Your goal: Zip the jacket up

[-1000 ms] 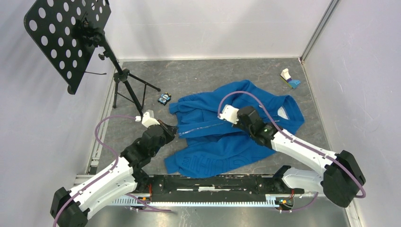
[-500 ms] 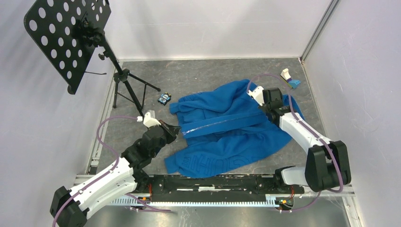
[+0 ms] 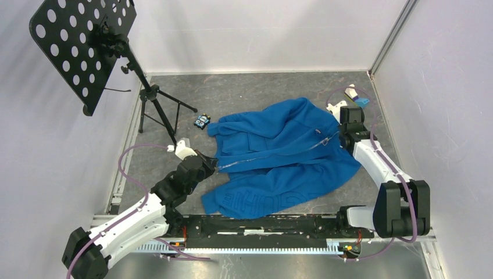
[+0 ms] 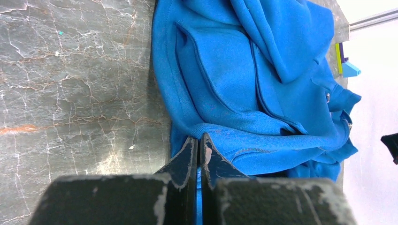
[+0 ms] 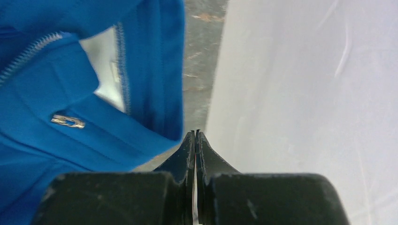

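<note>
**kev:** Top view first. The jacket [image 3: 279, 160] sits centre-right on the grey table [image 3: 244, 93], collar toward the right wall [image 3: 407, 87]. Its lower edge is nearly on the black rail [image 3: 261, 224] at the bottom of the frame. The pale zipper [image 3: 273, 153] runs as one slanted line from the left hem up to the collar. The left gripper [image 3: 213, 165] is at the hem end, and the right arm [image 3: 372, 160] reaches up the right side to the collar end. Only this view shows the embossed lettering [image 3: 256, 200].

**mo:** How much room around it?

**kev:** Bare table across the top of the frame. On the left there's a music stand [image 3: 81, 46] and a small blue gadget [image 3: 202, 121] just beside the jacket's upper-left edge. The right is tight: a narrow strip to the wall, with a white-and-blue block [image 3: 354, 96] in the upper-right corner.

**mo:** Wrist cams?

**kev:** Left wrist: fingers [image 4: 183, 159] are pinched together with a sliver of blue fabric between them, so it's clamped on the hem. Open marbled table fills the left of the frame.

Right wrist: the right gripper [image 5: 195, 136] is closed, with nothing visible between the tips. It sits just off the collar edge, and the wall fills the right half. Only here do you get the white lining patch [image 5: 105, 70], the zipper teeth [image 5: 28, 51] at upper left, and a silver pull [image 5: 68, 122] lying on the fabric, apart from the fingers. Can't tell if the teeth mesh right to the top.
</note>
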### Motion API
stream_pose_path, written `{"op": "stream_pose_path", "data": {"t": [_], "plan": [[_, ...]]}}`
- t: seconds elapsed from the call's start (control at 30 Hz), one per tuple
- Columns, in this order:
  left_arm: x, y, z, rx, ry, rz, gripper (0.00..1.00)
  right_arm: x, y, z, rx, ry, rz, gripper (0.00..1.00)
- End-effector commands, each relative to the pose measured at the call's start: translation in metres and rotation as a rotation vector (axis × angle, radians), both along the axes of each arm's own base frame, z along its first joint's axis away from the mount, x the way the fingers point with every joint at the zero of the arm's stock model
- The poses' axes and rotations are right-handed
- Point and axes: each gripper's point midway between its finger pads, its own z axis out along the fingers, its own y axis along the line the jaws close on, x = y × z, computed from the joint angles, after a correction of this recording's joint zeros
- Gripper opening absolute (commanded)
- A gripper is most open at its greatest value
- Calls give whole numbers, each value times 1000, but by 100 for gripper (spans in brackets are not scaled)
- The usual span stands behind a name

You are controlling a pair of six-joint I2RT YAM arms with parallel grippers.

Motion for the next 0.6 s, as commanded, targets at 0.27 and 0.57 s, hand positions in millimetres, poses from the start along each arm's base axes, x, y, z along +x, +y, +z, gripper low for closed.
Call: {"op": "stream_pose_path", "data": {"t": [0.27,0.57], "plan": [[4,13,9,66,-60,15,2,24,104,17,1059,-478,-19,78],[-5,7,8,30,-50,-27,2,30,118,-25,1381,-499,-225,63]]}}
